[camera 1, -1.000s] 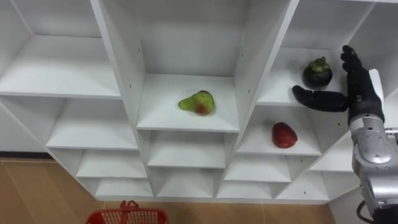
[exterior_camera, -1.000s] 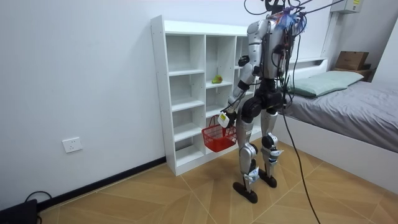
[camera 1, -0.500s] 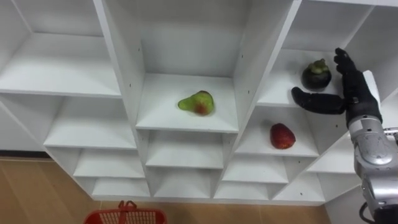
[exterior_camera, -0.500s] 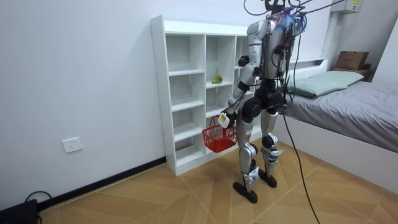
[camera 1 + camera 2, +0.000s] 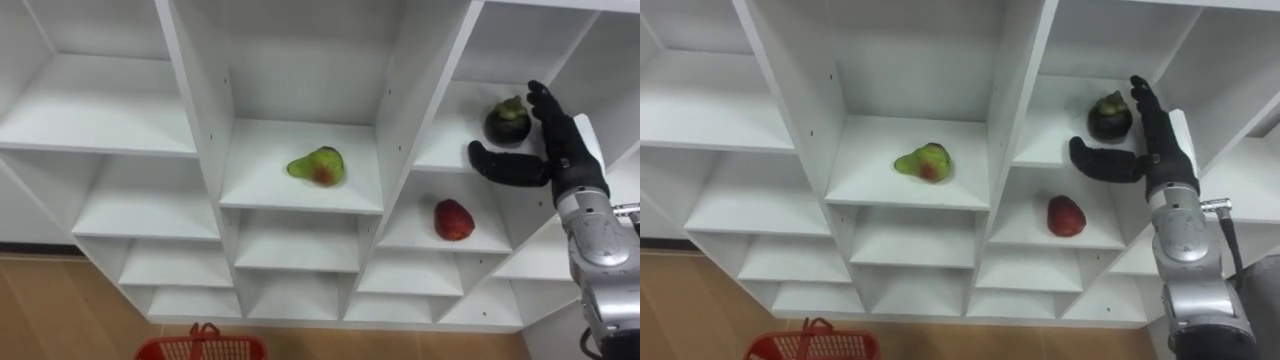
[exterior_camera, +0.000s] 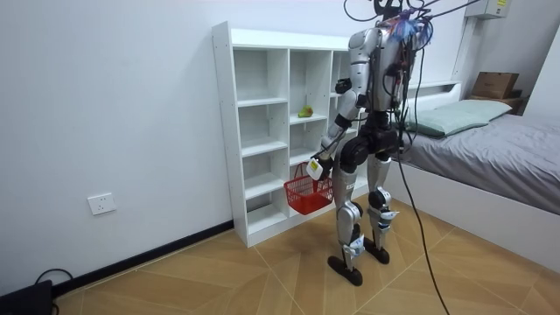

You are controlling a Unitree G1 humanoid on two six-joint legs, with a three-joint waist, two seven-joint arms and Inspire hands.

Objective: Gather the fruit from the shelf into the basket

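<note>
A dark mangosteen (image 5: 507, 121) with a green cap sits in the right upper compartment of the white closet (image 5: 195, 110). My right hand (image 5: 556, 152) is open beside it: the fingers stand straight up against its right side and the thumb stretches out just below and in front of it. One shelf lower lies a red fruit (image 5: 453, 219). A green pear with a red patch (image 5: 318, 165) lies in the middle compartment. In the room view my left hand (image 6: 317, 163) hangs low with the red basket (image 6: 306, 189) hanging from it.
I stand close to the closet (image 6: 254, 131), facing it. The basket's rim (image 5: 205, 346) shows at the bottom, left of centre, over the wooden floor. A bed (image 6: 490, 144) stands behind me at the room view's right.
My right hand has moved a little to the left, closing in on the mangosteen's right side. The fruits have not moved.
</note>
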